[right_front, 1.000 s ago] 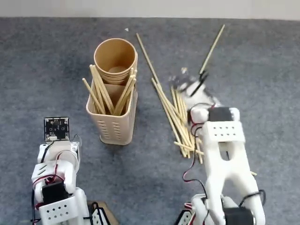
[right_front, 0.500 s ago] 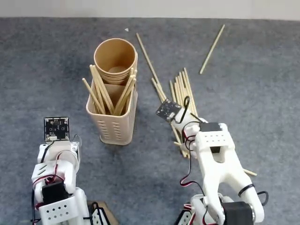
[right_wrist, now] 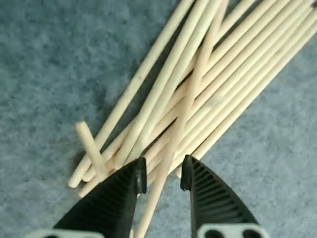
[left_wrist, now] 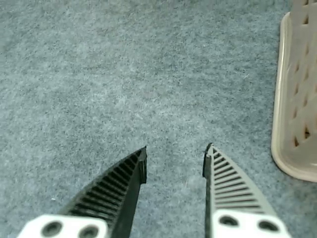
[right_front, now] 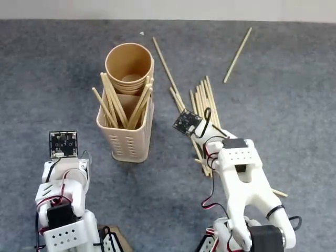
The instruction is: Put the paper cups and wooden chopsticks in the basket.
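A beige slotted basket (right_front: 126,137) stands left of centre and holds stacked paper cups (right_front: 129,65) and several wooden chopsticks (right_front: 113,107). A pile of loose chopsticks (right_front: 203,102) lies on the carpet to its right. My right arm (right_front: 239,163) is over the near end of that pile. My right gripper (right_wrist: 162,174) is open just above the pile (right_wrist: 208,94), with one chopstick (right_wrist: 171,148) running between its fingertips. My left gripper (left_wrist: 174,163) is open over bare carpet, beside the basket's wall (left_wrist: 294,99), with nothing between its fingers.
One chopstick (right_front: 237,55) lies apart at the far right and a long one (right_front: 165,65) lies behind the pile, near the cups. The left arm (right_front: 63,178) stays at the near left. Grey carpet covers the whole table.
My right arm has drawn back from the far part of the pile toward its near end and shifted left. The left arm, basket and cups have not moved.
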